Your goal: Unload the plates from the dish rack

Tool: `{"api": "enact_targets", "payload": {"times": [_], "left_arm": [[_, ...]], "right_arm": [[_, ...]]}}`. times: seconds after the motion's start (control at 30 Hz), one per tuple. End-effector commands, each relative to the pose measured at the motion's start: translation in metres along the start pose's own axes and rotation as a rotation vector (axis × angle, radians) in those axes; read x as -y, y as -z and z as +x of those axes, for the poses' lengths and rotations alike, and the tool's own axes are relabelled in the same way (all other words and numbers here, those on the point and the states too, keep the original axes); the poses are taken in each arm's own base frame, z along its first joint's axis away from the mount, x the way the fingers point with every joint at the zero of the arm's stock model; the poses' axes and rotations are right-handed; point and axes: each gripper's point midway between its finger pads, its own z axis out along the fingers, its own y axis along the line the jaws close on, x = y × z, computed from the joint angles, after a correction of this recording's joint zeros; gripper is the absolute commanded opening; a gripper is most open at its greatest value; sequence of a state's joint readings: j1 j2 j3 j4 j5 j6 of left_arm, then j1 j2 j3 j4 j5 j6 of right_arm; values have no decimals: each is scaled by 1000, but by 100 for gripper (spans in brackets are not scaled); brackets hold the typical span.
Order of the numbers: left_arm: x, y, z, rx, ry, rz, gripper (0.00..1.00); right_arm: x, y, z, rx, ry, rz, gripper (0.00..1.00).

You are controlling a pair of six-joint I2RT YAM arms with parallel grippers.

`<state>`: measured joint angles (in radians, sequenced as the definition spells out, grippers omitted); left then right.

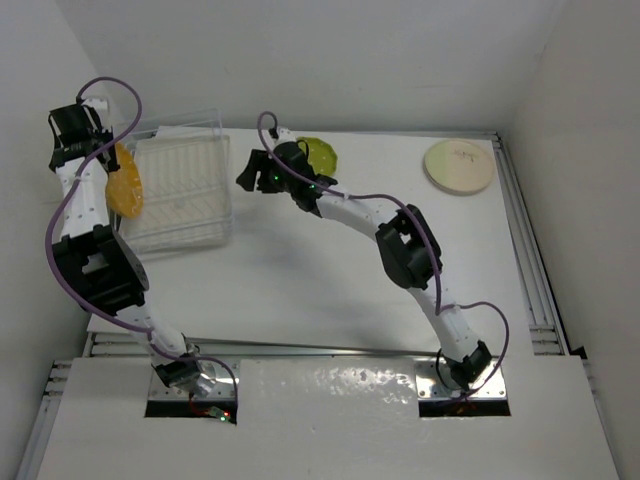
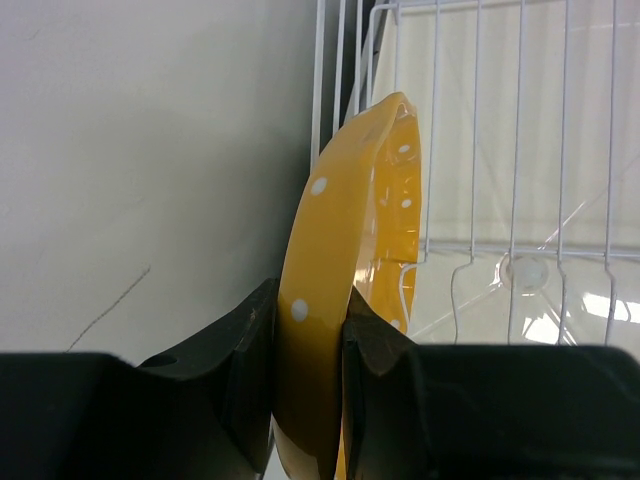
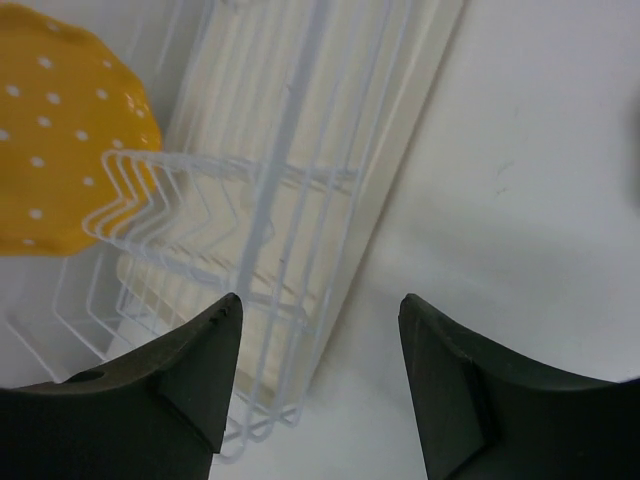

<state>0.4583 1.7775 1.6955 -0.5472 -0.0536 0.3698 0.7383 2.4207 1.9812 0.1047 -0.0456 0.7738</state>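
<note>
the left gripper [image 2: 310, 355] is clenched on the orange-yellow dotted plate [image 2: 350, 240]. one black finger [image 2: 250, 360] presses the outer face of the rim and the other the inner face, so the plate stands on edge between them. just past the fingertips, to their right, run the white wires of the dish rack [image 2: 480, 130]. from above, the plate sits at the rack's left edge, and i cannot tell whether it is clear of its slot. the rack's ridged slots look bare of plates in the top view.

the right gripper [image 3: 320, 330] is released, its fingers [image 3: 200, 370] spread wide with nothing between them. a corner of the rack lies ahead of the finger on the left of its wrist view, and bare table [image 3: 520, 150] lies ahead of the other. behind that gripper's wrist the lime green plate [image 1: 322, 152] lies on the table, partly hidden by the arm. well off to the right of its fingers the cream plate [image 1: 459, 166] lies flat near the far right corner.

judging by this, two plates are already out. the dotted one is in hand and needs carrying to the table and setting down. no further plate shows in any view, so the unloading looks close to finished.
</note>
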Motion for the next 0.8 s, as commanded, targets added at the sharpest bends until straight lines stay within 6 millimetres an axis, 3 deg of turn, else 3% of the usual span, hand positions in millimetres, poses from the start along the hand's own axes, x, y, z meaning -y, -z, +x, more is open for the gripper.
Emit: {"api": "enact_targets", "payload": {"times": [0.0, 0.13, 0.33, 0.6, 0.67, 0.7, 0.77], "left_arm": [[-29, 24, -80, 264, 36, -79, 0], [-29, 22, -80, 263, 38, -77, 0], [-31, 25, -83, 267, 31, -82, 0], [-29, 24, -83, 266, 31, -75, 0], [-29, 24, -83, 266, 33, -74, 0], [-29, 25, -84, 268, 34, -72, 0], [-28, 26, -87, 276, 34, -67, 0]], "right_arm": [[-60, 30, -84, 196, 24, -106, 63], [-78, 11, -51, 113, -14, -188, 61], [-63, -9, -16, 58, -79, -157, 55], [-65, -22, 4, 31, -146, -200, 54], [-69, -23, 7, 33, -162, -227, 47], [-75, -22, 9, 28, -166, -250, 36], [-79, -20, 10, 37, -183, -272, 23]]}}
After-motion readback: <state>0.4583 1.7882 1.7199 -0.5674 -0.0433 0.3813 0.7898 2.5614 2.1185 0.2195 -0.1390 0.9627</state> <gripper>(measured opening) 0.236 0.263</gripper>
